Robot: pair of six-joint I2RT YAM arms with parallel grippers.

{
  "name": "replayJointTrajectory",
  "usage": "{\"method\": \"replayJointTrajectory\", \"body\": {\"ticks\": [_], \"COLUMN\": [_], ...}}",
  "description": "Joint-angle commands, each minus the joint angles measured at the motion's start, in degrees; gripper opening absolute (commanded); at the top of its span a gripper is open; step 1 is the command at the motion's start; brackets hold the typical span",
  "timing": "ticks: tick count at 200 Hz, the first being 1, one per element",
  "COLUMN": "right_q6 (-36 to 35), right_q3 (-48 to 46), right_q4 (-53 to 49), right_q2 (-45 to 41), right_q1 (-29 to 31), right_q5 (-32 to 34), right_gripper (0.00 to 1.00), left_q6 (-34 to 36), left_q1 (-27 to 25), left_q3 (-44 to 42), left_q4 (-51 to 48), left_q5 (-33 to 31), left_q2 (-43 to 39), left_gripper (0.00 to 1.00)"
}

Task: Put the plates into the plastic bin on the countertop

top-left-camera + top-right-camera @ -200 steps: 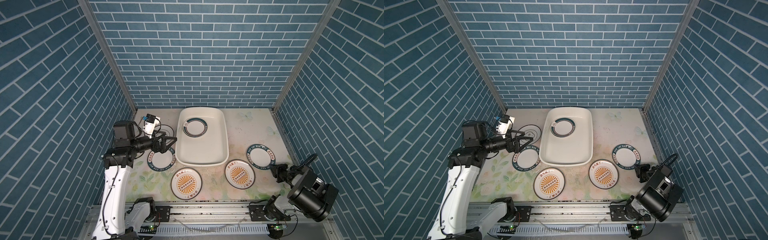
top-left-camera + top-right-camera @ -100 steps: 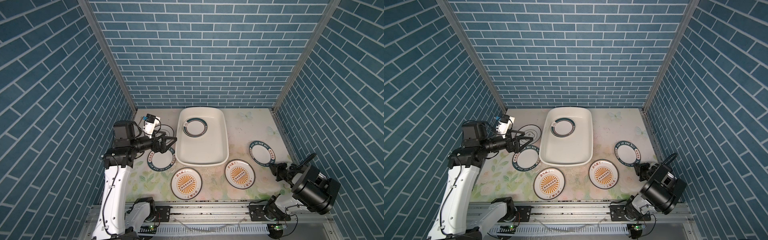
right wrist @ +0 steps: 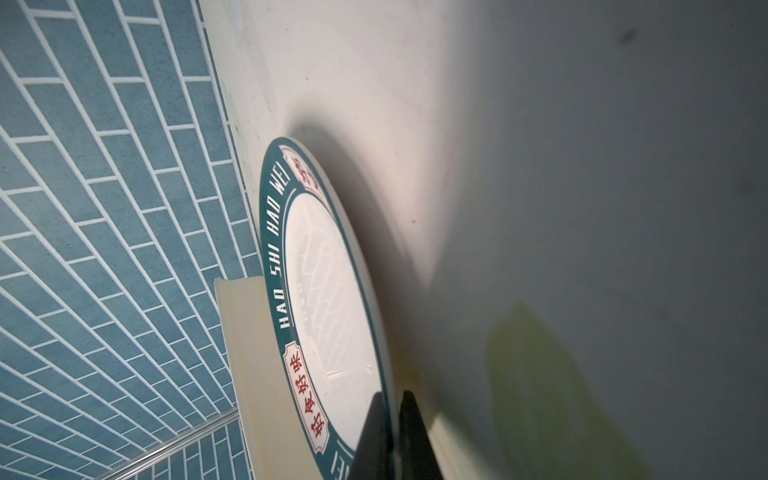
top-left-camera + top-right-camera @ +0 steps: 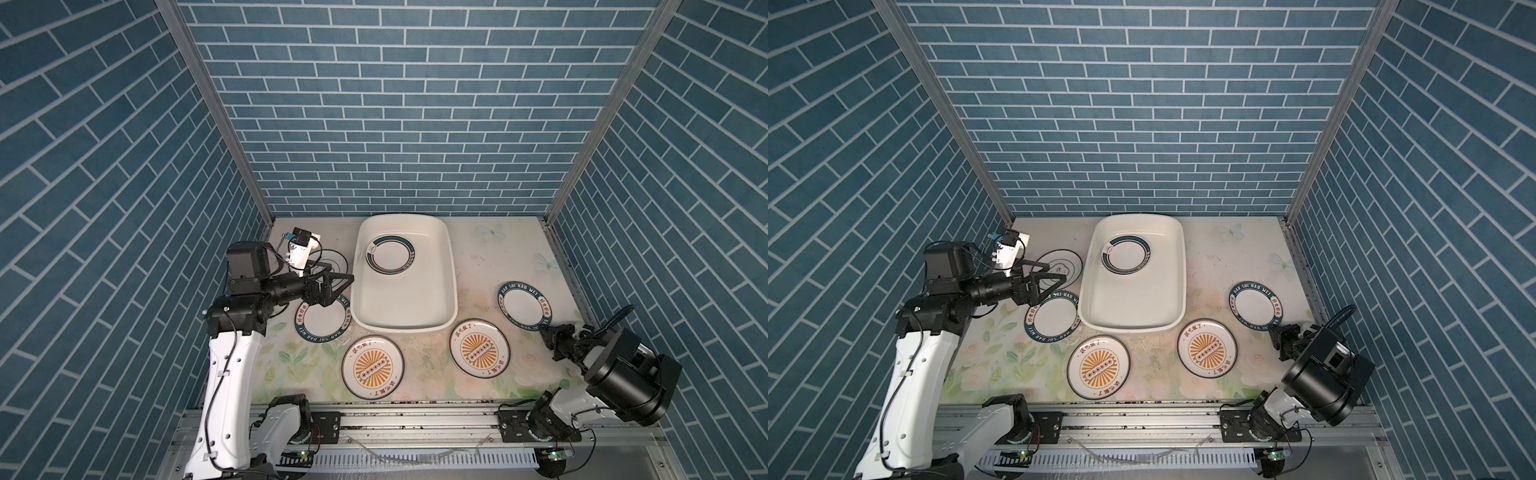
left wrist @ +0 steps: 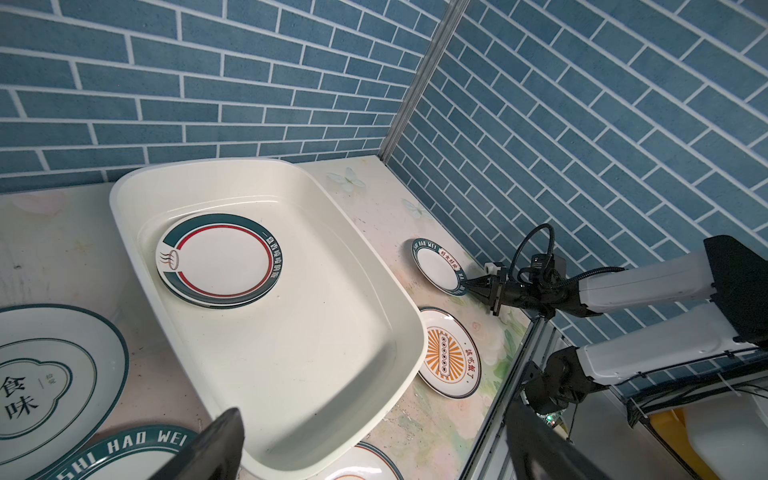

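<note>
The plastic bin stands mid-countertop and holds a green-ringed plate. My right gripper is shut on the near rim of a green lettered plate by the right wall. My left gripper hangs open and holds nothing beside the bin's left rim, above a second lettered plate. It partly hides the black-ringed plate. Two orange sunburst plates lie in front of the bin.
Blue brick walls close in the back and both sides, and the right wall runs close to the held plate. A metal rail carrying both arm bases runs along the front edge.
My right gripper has closed on the right lettered plate's near rim and pushed forward, and the plate has shifted slightly toward the back. The left arm has not moved.
</note>
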Motion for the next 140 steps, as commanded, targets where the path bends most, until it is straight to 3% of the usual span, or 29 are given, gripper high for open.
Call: {"method": "replayJointTrajectory", "body": {"ticks": [1,140], "right_q6": [1.2,2.0], "right_q3": [-0.3,4.0], "right_q4": [-1.3,-6.6], "right_q2": [0.1,-10.1], "right_q1": [-0.2,0.7], "right_q5": [1.0,-1.0], "right_gripper": [0.00,0.00], "left_q6": [-0.1,-0.3], "left_q1": [0.0,0.4], "left_q3": [0.7,0.5], "left_q4": [0.3,0.7], "left_q5": [1.0,0.7], "left_q2": [-0.3,-0.4], "left_gripper": [1.00,1.00]}}
